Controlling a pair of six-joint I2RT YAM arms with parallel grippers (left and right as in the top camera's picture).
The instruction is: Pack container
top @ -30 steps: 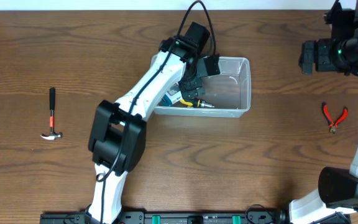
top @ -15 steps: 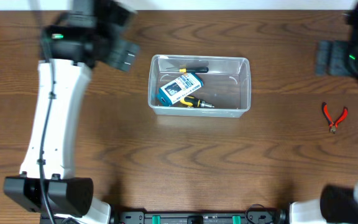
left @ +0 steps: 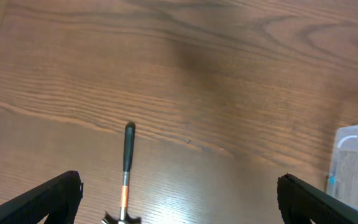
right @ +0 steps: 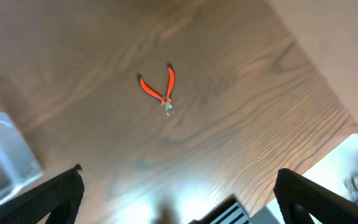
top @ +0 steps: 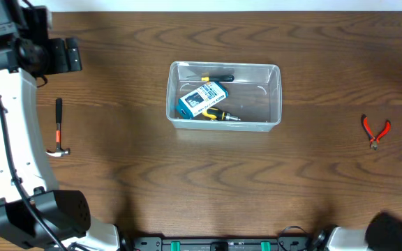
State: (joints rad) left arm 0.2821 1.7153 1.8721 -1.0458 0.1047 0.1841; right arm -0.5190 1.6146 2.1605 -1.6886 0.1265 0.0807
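Note:
The clear container (top: 278, 95) stands at the table's middle. In it lie a blue-and-white box (top: 202, 99), a yellow-handled screwdriver (top: 219, 115) and a black-handled tool (top: 218, 77). A hammer (top: 58, 130) lies at the far left; it also shows in the left wrist view (left: 127, 169). Red pliers (top: 375, 130) lie at the far right and show in the right wrist view (right: 158, 89). My left gripper (left: 179, 205) is open and empty, high above the hammer. My right gripper (right: 179, 199) is open and empty, high above the pliers.
The left arm (top: 5, 118) rises along the left edge. A corner of the container shows in the left wrist view (left: 356, 163) and in the right wrist view (right: 2, 155). The table's right edge shows in the right wrist view (right: 328, 93).
My left arm has swung from the container to the far left, above the hammer. The right arm has moved mostly out of the overhead view. The box now lies in the container.

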